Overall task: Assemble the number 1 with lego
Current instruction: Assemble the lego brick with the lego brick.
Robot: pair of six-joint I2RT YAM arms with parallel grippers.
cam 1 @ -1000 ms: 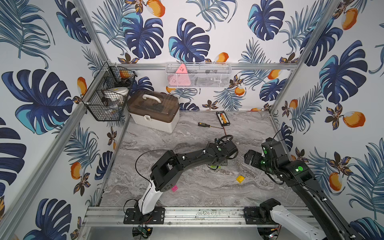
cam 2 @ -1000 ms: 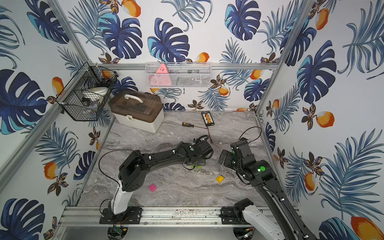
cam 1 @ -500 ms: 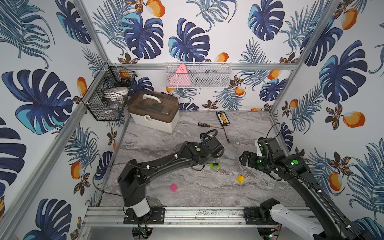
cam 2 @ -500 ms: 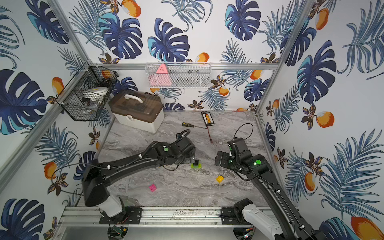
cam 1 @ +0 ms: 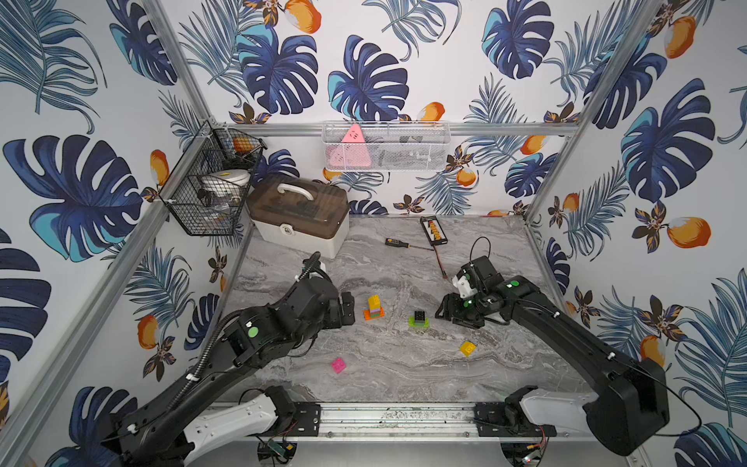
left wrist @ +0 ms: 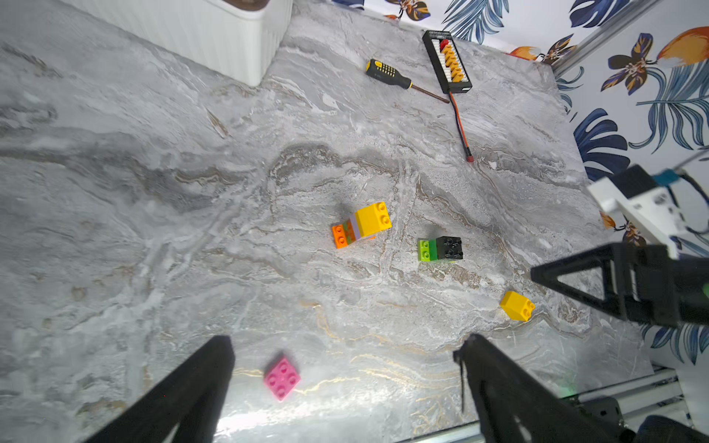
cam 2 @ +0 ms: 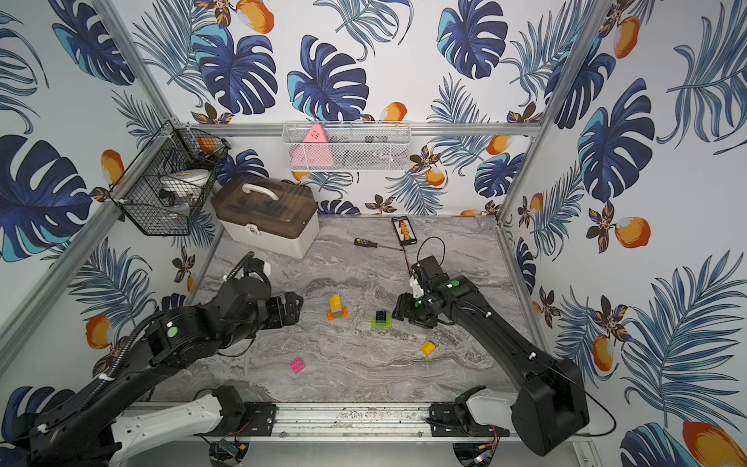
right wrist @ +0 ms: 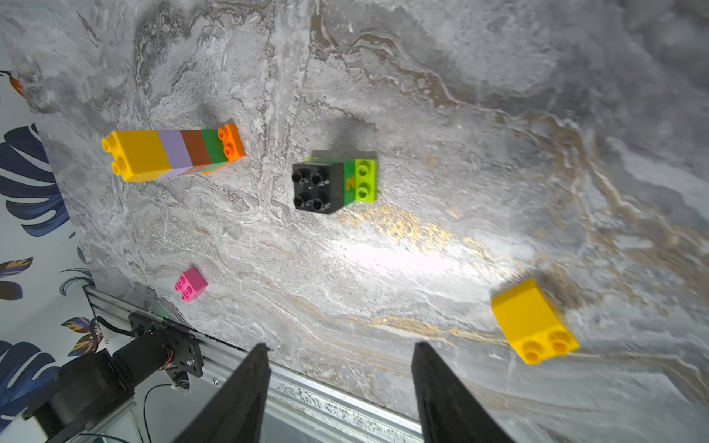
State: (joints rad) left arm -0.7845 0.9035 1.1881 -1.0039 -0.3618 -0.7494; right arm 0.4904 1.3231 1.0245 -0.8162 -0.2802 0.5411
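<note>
The left claw (left wrist: 343, 343) and right claw (right wrist: 341, 346) both gape apart, empty. Between them on the grey marble table (cam 1: 396, 380) stand a yellow-topped, orange-based lego stack (cam 1: 374, 308) and a black-topped lime lego stack (cam 1: 418, 319).

The left gripper (cam 1: 348, 309) pulls back from the frame's centre toward the left, jaws now spread wide. This uncovers the tall stack (cam 1: 374, 308) with its yellow top and the lime-and-black stack (cam 1: 418, 319). The right gripper (cam 1: 442, 312) edges leftward toward the latter, jaws narrower than before yet still apart.
</note>
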